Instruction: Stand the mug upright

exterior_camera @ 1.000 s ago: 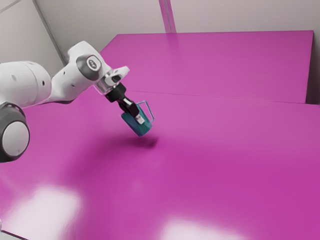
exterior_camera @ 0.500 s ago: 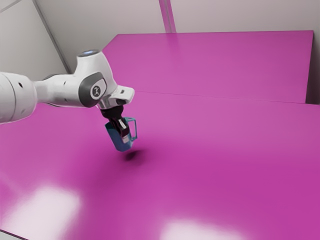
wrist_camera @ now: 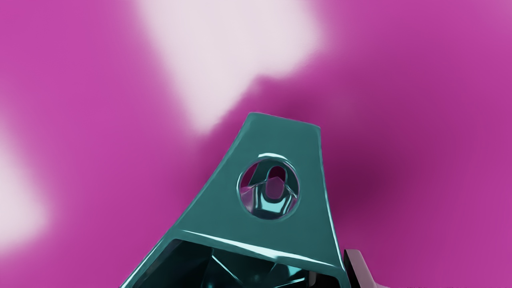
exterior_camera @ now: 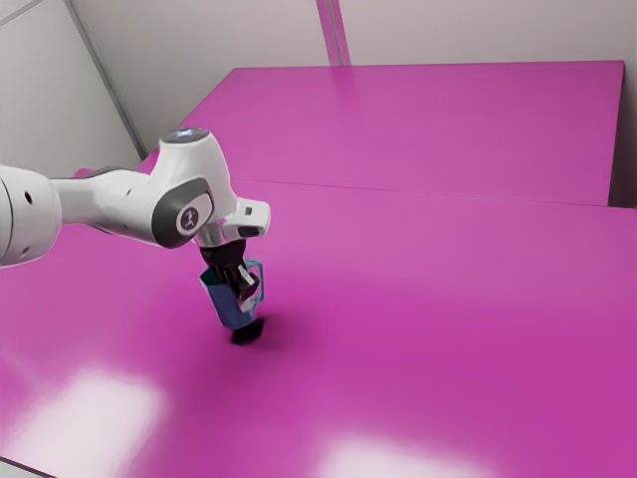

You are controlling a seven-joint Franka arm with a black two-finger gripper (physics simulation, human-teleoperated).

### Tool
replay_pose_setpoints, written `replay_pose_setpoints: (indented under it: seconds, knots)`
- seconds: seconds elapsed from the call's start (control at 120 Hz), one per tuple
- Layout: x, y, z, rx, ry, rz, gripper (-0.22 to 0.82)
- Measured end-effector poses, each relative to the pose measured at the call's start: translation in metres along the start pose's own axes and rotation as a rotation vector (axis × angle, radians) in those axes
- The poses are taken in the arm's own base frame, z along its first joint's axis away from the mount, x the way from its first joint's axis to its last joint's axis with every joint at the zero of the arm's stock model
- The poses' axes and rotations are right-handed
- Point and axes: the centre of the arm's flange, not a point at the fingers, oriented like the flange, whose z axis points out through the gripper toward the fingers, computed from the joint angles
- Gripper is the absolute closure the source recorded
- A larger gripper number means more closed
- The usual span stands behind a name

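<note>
- Mug (exterior_camera: 225, 302), glossy teal-blue, tapered, flat-sided: lies at the black two-finger gripper (exterior_camera: 247, 293), tilted, mouth up toward the hand, base down toward the exterior view's right.
- Gripper state: closed on the mug's wall, one finger (wrist_camera: 361, 269) against the outside, a small part of what appears to be the other within the mouth. Exact gap cannot be read.
- Handle (exterior_camera: 261, 283): thin, squarish loop, on the mug's side toward the exterior view's right.
- Mug interior: dark, shiny, angular walls; round hole (wrist_camera: 269, 189) in one flat side looks through to more teal and magenta. Contents otherwise cannot be told.
- Table (exterior_camera: 428, 329): smooth, glossy magenta, white glare patches; dark shadow (exterior_camera: 248, 332) just by the mug's base. Contact at the base cannot be told.
- Room: pale grey wall (exterior_camera: 478, 30) behind, magenta strip (exterior_camera: 333, 32) running up it.
</note>
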Motion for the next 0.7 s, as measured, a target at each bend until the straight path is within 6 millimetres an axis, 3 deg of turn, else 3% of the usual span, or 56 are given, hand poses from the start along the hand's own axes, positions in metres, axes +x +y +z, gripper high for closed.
replay_pose_setpoints:
  seconds: [0.475, 0.7]
  knots:
    - [0.005, 0.001, 0.037, 0.035, -0.067, -0.133, 0.78]
    - [0.008, 0.007, 0.033, 0.044, -0.061, -0.145, 0.32]
